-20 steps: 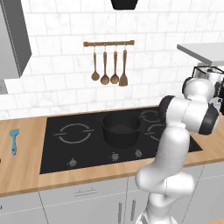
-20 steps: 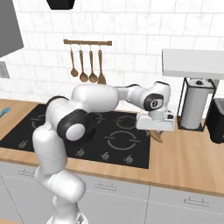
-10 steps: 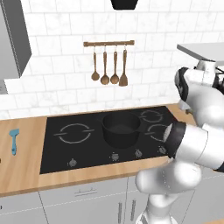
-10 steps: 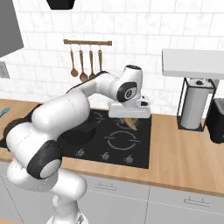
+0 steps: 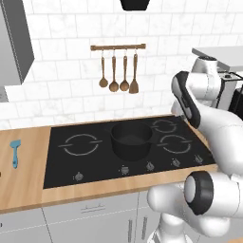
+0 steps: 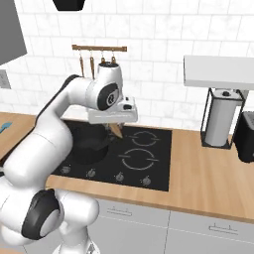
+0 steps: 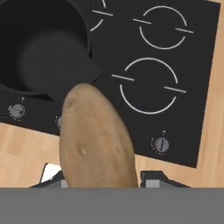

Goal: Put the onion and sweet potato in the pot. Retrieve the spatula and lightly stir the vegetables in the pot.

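Note:
My gripper [image 7: 103, 177] is shut on the sweet potato [image 7: 96, 140], a long tan-brown lump that pokes out beyond the fingers. In the right base view the gripper [image 6: 115, 128] hangs above the hob just right of the pot [image 6: 89, 146], with the sweet potato [image 6: 117, 130] slanting down from it. The dark pot [image 5: 131, 140] stands mid-hob; its inside [image 7: 39, 52] looks dark with nothing in it. The onion is out of view. The teal spatula [image 5: 15, 153] lies on the wooden counter far left of the hob.
Wooden spoons and a turner hang on a rail [image 5: 118, 71] on the tiled wall. A paper towel stand [image 6: 220, 119] and a dark appliance [image 6: 245, 136] sit on the right counter under a shelf [image 6: 218, 72]. Bare burners [image 7: 148, 85] lie right of the pot.
The arm has swung left from the right end of the hob toward the pot, carrying the sweet potato with it. Pot and spatula have not moved.

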### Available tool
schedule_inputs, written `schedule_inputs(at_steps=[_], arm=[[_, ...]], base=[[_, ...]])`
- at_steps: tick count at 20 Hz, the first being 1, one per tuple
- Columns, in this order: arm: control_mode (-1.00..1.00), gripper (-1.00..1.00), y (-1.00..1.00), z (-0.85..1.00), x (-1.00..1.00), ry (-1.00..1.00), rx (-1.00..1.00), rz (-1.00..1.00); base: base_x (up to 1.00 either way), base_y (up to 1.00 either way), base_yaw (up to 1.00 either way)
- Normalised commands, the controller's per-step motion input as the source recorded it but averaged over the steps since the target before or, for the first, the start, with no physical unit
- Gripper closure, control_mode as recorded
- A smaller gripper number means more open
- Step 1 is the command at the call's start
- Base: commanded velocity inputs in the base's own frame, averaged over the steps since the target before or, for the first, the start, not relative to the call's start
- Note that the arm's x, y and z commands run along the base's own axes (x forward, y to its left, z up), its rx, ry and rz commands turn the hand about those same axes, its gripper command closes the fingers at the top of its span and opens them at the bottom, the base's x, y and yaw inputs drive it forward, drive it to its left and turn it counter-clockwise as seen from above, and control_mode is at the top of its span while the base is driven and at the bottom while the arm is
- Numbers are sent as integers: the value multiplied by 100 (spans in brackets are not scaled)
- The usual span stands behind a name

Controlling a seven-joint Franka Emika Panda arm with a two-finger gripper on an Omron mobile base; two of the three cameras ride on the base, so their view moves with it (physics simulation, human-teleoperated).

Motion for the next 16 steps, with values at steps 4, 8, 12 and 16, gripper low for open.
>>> schedule_inputs(at_steps=[4, 8, 12, 16], arm=[[-100, 100, 100, 4, 3, -2, -2, 0], [-100, 100, 100, 0, 9, 0, -1, 0], [-100, 100, 92, -9, 23, 0, -2, 0], [-100, 100, 57, -30, 32, 0, 0, 0]], base=[[0, 0, 0], [0, 0, 0], [0, 0, 0], [0, 0, 0]])
